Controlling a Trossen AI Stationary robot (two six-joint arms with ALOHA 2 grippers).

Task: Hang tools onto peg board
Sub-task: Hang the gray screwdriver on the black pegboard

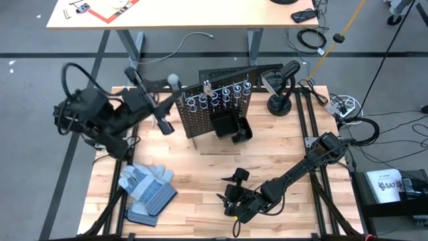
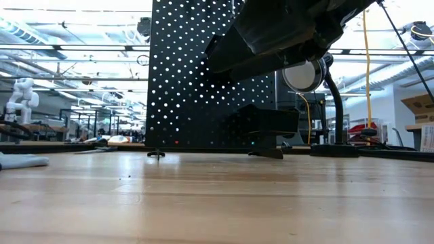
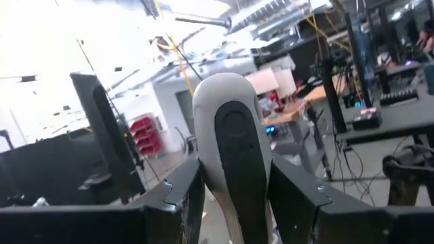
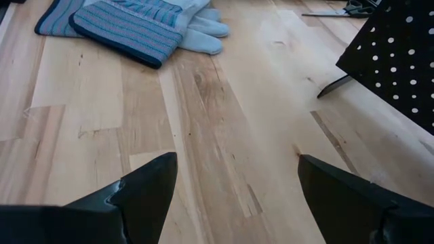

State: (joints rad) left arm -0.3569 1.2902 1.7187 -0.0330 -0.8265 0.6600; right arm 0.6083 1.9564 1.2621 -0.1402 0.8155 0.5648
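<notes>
My left gripper [image 3: 230, 196] clamps a smooth, rounded grey-and-black tool handle [image 3: 227, 146], raised beside the perforated black metal peg board [image 1: 217, 110] standing upright mid-table. My right gripper [image 4: 234, 186] hangs spread wide over bare wood planks [image 4: 224, 135], near the striped fabric gloves [image 4: 135, 24].

We note a pair of grey-and-blue striped work gloves [image 1: 147, 189] lying flat on the pale wooden plank tabletop [image 1: 200, 174], toward its front-left corner; one glove overlaps the other. At the back right of the tabletop stands a black gooseneck lamp on a round base [image 1: 281, 104]. Beyond the table we see a light wood desk [image 1: 167, 13] on a grey floor. Off the right edge sits a white labelled box [image 1: 388, 184], amid black cables [image 1: 361, 130].
</notes>
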